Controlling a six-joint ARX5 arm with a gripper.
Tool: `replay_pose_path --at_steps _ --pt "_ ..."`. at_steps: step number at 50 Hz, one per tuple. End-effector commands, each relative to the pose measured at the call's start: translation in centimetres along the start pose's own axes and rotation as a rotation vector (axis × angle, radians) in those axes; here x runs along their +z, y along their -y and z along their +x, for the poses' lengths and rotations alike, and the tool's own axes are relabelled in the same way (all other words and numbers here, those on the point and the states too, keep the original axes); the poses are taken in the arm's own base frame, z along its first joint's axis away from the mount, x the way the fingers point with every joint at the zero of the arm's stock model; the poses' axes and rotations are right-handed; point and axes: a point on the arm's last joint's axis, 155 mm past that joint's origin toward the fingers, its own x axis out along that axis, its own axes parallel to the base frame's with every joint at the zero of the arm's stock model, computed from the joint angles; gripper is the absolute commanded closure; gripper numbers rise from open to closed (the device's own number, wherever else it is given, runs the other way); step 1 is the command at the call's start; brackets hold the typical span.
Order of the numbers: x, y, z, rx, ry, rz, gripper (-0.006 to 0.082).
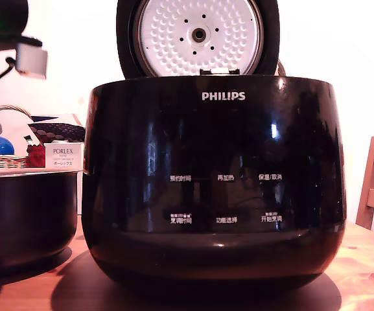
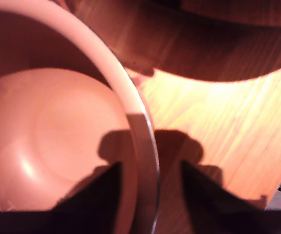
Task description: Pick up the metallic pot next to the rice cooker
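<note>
My fingers (image 2: 149, 195) straddle the pot (image 2: 57, 126) rim, one inside, one outside, spread apart with a gap on each side, gripping nothing; the pot (image 1: 24, 214) sits on the wooden surface (image 1: 368, 259), just beside the cooker (image 1: 212, 188) at the exterior view's left; the cooker's lid (image 1: 199, 35) stands up.

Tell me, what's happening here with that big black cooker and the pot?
A robot arm is going for the pot, which stands on a wooden table beside the open rice cooker, on the exterior view's left. The wrist view shows the end effector open, one finger inside the pot and the other outside, straddling the rim. It has not closed, and the pot sits unlifted.
</note>
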Motion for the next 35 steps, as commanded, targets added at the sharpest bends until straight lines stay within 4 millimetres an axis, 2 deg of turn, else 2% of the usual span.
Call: replay_pose_path --at_steps 1,3,18,28,35 --pt "0.2 0.0 0.1 -0.007 0.004 0.002 0.0738" --pt "0.2 0.0 0.0 -0.009 0.002 0.002 0.0799" --pt "-0.1 -0.3 -0.9 0.015 -0.036 0.018 0.0787" --pt "0.1 -0.5 -3.4 0.018 -0.079 0.039 0.0787" --pt "0.7 -0.2 -6.1 0.008 -0.1 0.063 0.0787"
